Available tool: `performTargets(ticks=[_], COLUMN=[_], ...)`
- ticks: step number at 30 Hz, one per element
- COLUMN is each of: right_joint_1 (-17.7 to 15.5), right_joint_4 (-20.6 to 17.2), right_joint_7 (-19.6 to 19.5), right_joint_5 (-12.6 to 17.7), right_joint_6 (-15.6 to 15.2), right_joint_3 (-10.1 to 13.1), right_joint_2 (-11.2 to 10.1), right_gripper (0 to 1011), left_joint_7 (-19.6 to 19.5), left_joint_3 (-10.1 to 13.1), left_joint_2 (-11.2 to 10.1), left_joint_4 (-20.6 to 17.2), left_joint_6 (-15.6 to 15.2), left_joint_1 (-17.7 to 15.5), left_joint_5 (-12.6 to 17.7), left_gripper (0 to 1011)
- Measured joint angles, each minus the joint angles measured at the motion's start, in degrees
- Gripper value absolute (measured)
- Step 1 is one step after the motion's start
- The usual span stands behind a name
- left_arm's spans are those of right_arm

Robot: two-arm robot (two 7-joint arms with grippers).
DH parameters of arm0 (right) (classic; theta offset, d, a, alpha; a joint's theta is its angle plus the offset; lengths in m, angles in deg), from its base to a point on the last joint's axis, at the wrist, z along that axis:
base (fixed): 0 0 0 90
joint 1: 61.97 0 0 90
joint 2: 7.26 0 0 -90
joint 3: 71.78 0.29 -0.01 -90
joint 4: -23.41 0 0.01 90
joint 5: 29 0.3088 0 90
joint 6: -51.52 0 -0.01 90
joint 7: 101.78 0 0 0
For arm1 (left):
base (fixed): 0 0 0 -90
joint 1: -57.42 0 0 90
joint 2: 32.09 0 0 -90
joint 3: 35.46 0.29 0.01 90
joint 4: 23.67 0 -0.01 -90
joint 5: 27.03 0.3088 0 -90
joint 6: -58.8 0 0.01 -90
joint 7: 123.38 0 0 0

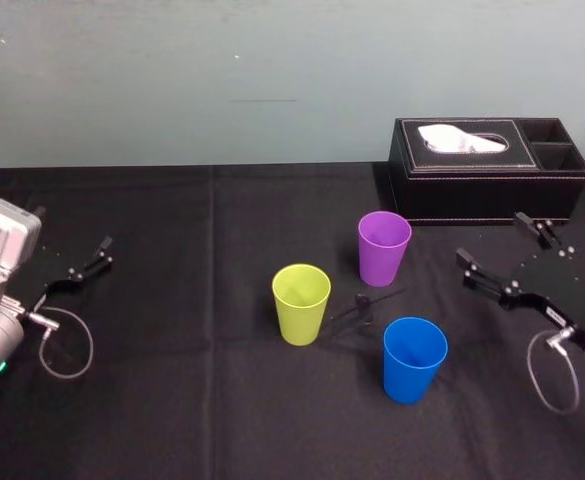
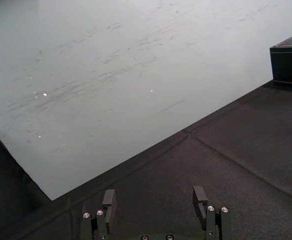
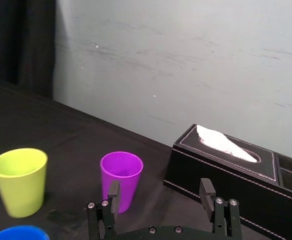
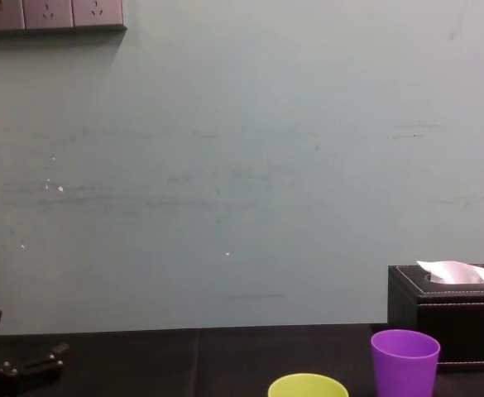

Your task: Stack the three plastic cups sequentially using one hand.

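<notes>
Head view: yellow-green cup (image 1: 301, 303), purple cup (image 1: 384, 247) and blue cup (image 1: 414, 358) stand upright and apart before the tissue box (image 1: 487, 170); right gripper (image 1: 493, 240) open near the blue, left gripper (image 1: 72, 232) open, parked well left. Right wrist view: the purple cup sits near the box, so a wide reach could clip it. Chest view: the cups look light, and a skewed squeeze may topple one.

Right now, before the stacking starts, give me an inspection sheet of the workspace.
Surface: black cloth, creased.
Job's things: yellow-green cup, purple cup, blue cup; all upright, apart, none stacked.
Clutter: black tissue box at the back right, behind the purple cup.
Hands: left hand open, empty, at the table's left; right hand open, empty, on the right near the blue cup.
Cables: left cable loop and right cable loop, one at each wrist, away from the cups.
Surroundings: pale wall; wall sockets high up.
</notes>
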Motion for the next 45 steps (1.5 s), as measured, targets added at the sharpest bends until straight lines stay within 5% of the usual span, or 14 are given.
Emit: performTargets(ticks=[12, 26, 45], right_joint_1=[-6.9, -11.4, -13.1], right_joint_4=[-5.0, -6.0, -4.3], right_joint_7=[5.5, 12.8, 17.8], right_joint_5=[1.8, 2.3, -1.3], right_joint_6=[3.3, 6.8, 6.4], right_joint_3=[3.4, 5.7, 4.2], right_joint_2=[-3.4, -6.0, -4.5], right_gripper=[1003, 1003, 1003], left_joint_7=[0.0, 0.0, 0.0], left_joint_3=[0.0, 0.0, 0.0], left_joint_2=[0.0, 0.0, 0.0], left_joint_4=[0.0, 0.0, 0.0], left_joint_6=[0.0, 0.0, 0.0], left_joint_1=[0.0, 0.0, 0.0], left_joint_5=[0.0, 0.0, 0.0], left_gripper=[1010, 1010, 1010])
